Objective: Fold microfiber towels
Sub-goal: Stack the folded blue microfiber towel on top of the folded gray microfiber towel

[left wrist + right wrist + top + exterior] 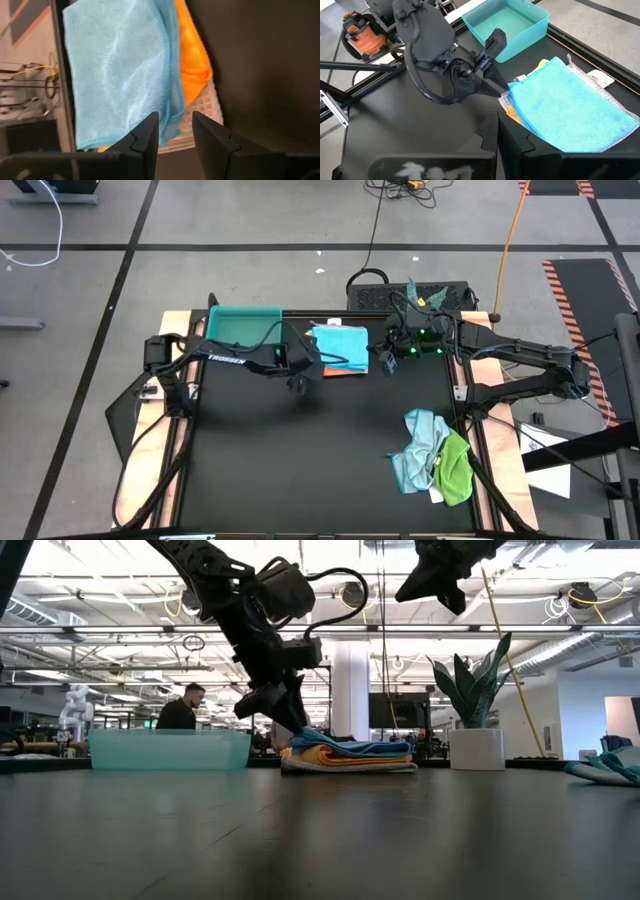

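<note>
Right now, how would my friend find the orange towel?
Find the teal tray at the table's far edge. Right beside it sits a neat stack of folded towels. The orange towel is the middle layer, peeking out under the bright blue towel and above the white one.

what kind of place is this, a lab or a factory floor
Probably an open robotics lab or workshop: an exposed industrial ceiling, cables trailing over a taped grey floor, and a person at a bench behind the table.
</note>
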